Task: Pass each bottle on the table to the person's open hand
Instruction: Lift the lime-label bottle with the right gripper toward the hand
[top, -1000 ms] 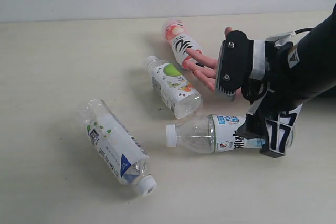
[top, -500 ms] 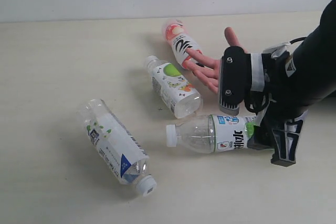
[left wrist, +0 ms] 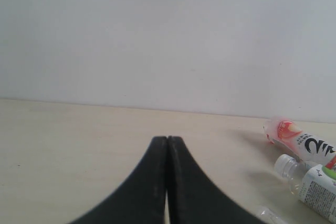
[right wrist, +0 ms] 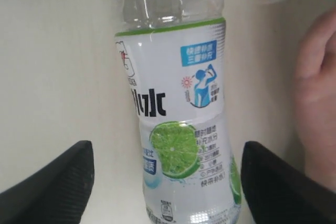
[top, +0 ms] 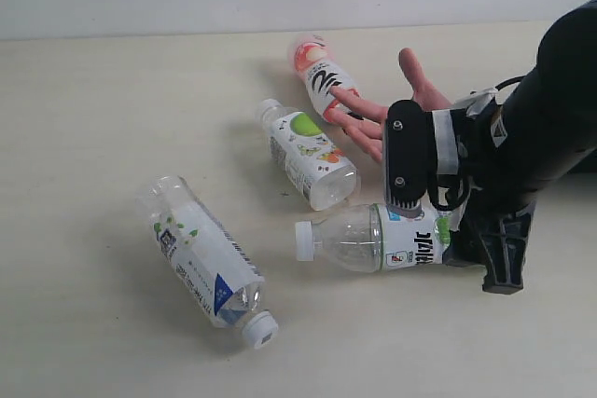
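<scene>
Four bottles are seen lying on the table
The right gripper has been brought lower, jaws spread astride the lime-label bottle without touching; the person's open hand, empty, is more exposed behind it

The lime-label bottle bears large dark Chinese characters ending in 水, plus a blue box of white characters too small to read. The pink-red bottle, near the counter's far edge, shows a bold black "2"-like mark. Print on the other labels is illegible.
</scene>
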